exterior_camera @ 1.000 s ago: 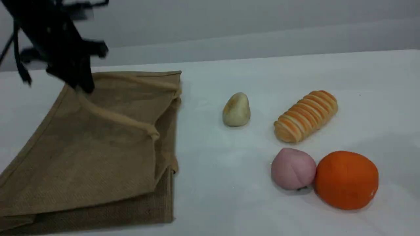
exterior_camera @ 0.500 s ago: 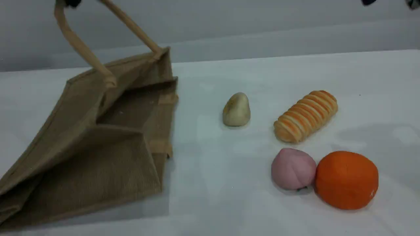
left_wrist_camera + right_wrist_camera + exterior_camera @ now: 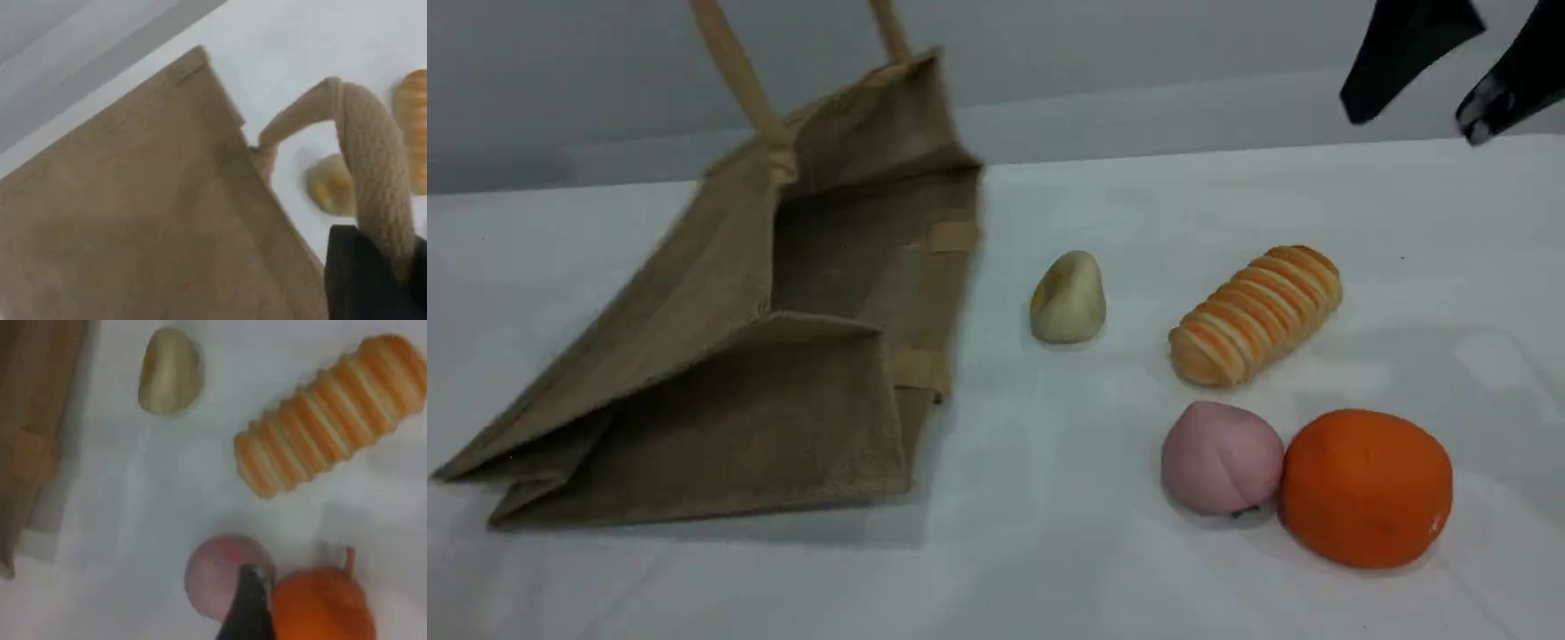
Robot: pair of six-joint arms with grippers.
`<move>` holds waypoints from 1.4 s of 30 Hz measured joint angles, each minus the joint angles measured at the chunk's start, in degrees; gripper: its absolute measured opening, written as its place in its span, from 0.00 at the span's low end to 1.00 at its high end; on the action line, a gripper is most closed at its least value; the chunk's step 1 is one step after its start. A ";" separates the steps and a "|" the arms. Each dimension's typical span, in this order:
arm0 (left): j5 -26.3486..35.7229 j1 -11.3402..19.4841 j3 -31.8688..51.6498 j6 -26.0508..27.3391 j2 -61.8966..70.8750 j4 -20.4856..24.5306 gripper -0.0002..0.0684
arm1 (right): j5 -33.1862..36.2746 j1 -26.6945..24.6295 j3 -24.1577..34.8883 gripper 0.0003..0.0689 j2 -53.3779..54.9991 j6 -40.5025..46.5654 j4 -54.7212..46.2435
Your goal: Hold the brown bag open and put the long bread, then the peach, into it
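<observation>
Seemingly left gripper (image 3: 370, 283) pinches handle (image 3: 373, 167) of brown bag (image 3: 783, 409); right gripper (image 3: 1414, 111) gapes apart.

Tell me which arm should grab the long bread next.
Right. The right gripper hangs open nearer the bread; the left gripper is shut on the handle, holding the bag open.
</observation>
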 joint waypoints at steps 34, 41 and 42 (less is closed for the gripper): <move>-0.05 0.00 -0.06 5.03 -6.05 -4.09 0.14 | -1.82 0.00 -10.47 0.80 24.34 -0.05 16.21; -0.11 0.00 -0.06 5.03 -6.05 -4.08 0.14 | -1.72 0.00 -13.97 0.80 29.81 2.46 15.84; -0.11 0.00 -0.06 5.03 -6.05 -4.08 0.14 | -1.72 0.00 -14.54 0.80 30.43 3.30 15.54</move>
